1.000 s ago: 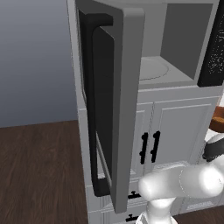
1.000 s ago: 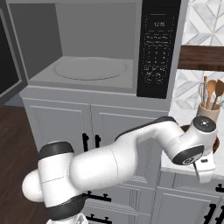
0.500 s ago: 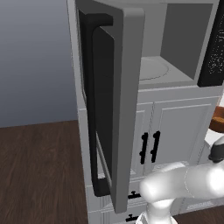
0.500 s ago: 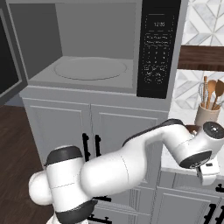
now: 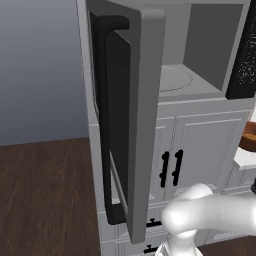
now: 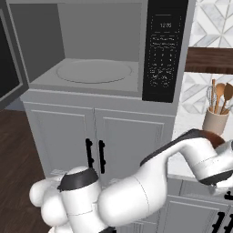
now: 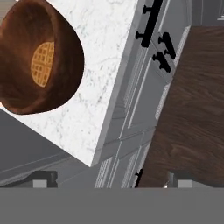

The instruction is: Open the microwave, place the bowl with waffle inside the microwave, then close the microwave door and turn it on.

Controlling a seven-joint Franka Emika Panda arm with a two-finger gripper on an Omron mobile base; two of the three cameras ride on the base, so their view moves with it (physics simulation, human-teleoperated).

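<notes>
The microwave door point(image 5: 131, 115) stands swung wide open toward me, its long black bar handle point(image 5: 106, 120) running down the dark glass. Behind it the microwave point(image 5: 210, 55) shows a pale grey cavity with a round turntable point(image 5: 172, 80) on its floor — black control strip point(image 5: 246, 55) at the far right. Below sit white cabinets point(image 5: 200, 145) with short black handles point(image 5: 171, 168). A reddish-brown bowl point(image 5: 248, 136) peeks in at the right edge, over a white counter point(image 5: 245, 159) — dark wood floor point(image 5: 45, 195) to the left

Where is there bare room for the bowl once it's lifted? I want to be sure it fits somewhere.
The microwave stands open: its round turntable is bare, walled by pale grey sides and the black control strip. The marble counter beside the bowl is also bare toward its edge. The corner by the utensil jar is tighter.
</notes>
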